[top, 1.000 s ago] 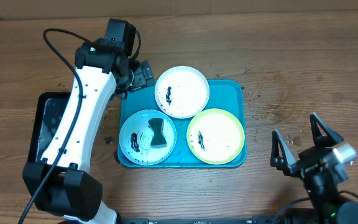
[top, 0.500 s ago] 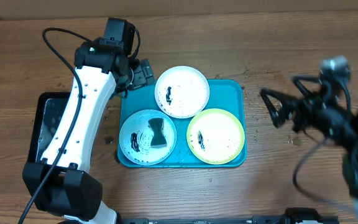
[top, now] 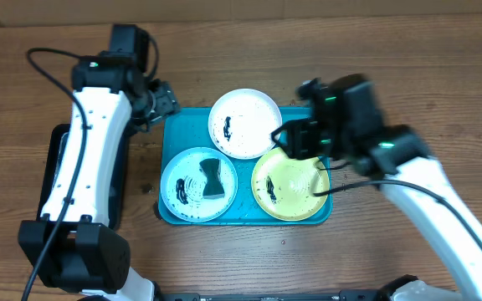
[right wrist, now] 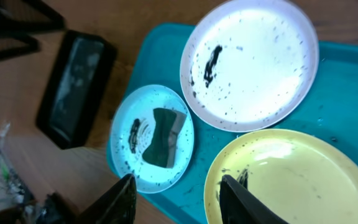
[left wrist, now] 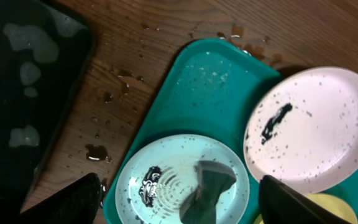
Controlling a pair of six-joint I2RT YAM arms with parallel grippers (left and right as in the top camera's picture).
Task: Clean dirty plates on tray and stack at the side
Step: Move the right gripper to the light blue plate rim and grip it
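Observation:
The turquoise tray (top: pixel 187 134) holds three smeared plates: a white plate (top: pixel 244 124) at the back, a light blue plate (top: pixel 192 191) front left and a yellow-green plate (top: pixel 290 186) front right. A dark sponge (top: pixel 213 177) lies on the blue plate. My left gripper (top: pixel 162 101) hovers open off the tray's back left corner; its wrist view looks down on the blue plate (left wrist: pixel 163 177) and sponge (left wrist: pixel 207 190). My right gripper (top: pixel 289 139) hangs open above the tray between the white plate (right wrist: pixel 253 62) and the yellow-green plate (right wrist: pixel 291 180), holding nothing.
A black tray (top: pixel 57 163) with water drops sits left of the turquoise tray, partly under my left arm, and shows as the black tray (left wrist: pixel 23 93) in the left wrist view. Water spots mark the wood around the tray's back corners.
My right arm has swung in from the table's right side to above the tray, its jaws narrower. My left gripper has drawn back to the left, away from the white plate.

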